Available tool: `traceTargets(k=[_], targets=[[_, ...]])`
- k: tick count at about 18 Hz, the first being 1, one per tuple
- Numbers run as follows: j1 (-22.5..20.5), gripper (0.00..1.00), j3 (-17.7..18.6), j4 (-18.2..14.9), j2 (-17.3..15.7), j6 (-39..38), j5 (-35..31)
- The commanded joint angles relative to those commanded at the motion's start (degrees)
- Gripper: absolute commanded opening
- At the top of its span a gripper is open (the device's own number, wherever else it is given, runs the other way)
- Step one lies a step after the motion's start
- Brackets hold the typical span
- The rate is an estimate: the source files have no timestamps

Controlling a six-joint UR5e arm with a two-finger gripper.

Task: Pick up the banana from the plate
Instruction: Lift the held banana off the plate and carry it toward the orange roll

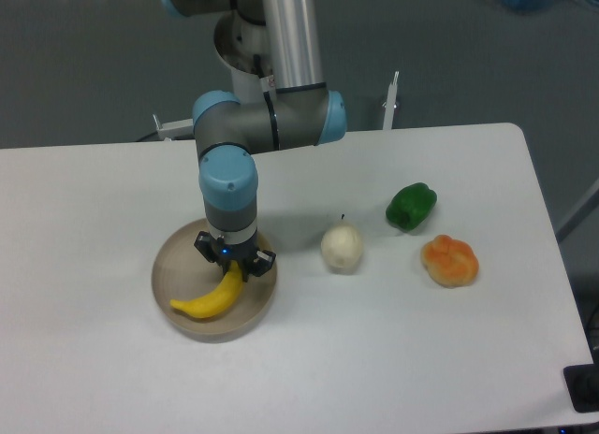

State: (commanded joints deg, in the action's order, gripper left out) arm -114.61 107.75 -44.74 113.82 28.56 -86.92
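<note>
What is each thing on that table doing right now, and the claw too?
gripper: down over the plate, fingers closed on the banana's upper end.
banana: in the plate, lying on its side.
plate: flat on the table, holding the banana.
pear: upright, untouched.
green pepper: on the table, untouched.
orange pepper: on the table, untouched.
</note>
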Motion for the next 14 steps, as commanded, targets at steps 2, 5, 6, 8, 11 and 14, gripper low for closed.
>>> traceTargets(k=[2,5,6,8,11,14], targets=[[-0.1,0.35,-0.5,-0.3,-0.7,0.1,-0.2],[-1.4,0.33,-1.6,-0.4,-2.5,0.4,0.0],[-1.9,0.33,-2.4,-0.6,-3.1,0.4,0.0],[-3.6,0.32,-4.5,-1.6,-3.9,3.5,-1.4],[-6.6,0.32,-6.9,-2.8,-4.4,10.7,-4.6],[-12.5,0.32,-7.2,-3.5,-5.3,19.0,-4.6]])
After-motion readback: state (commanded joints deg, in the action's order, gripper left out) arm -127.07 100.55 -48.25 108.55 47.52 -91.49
